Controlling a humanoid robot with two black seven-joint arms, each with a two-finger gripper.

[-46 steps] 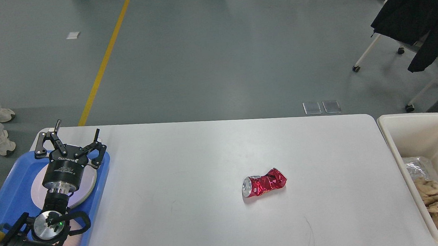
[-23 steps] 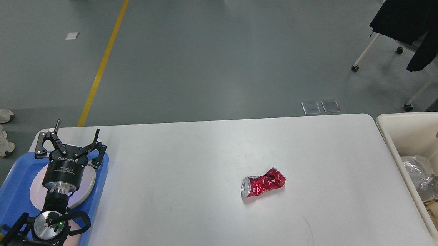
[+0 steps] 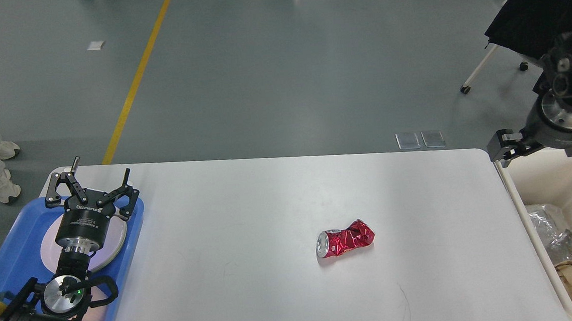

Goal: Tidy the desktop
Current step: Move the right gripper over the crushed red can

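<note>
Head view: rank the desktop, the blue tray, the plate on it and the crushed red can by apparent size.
1. desktop, largest by far
2. blue tray, partly cut off by the frame
3. plate, partly hidden by the left arm
4. crushed red can, smallest

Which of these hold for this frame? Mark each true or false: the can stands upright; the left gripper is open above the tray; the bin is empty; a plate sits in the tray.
1. The crushed red aluminium can stands upright on the large white rectangular desktop. False: it lies on its side.
2. The left gripper is open above the blue plastic tray. True.
3. The cream-white plastic bin is empty. False: it holds crumpled foil and brown paper.
4. A round white plate sits in the tray. True.
</note>
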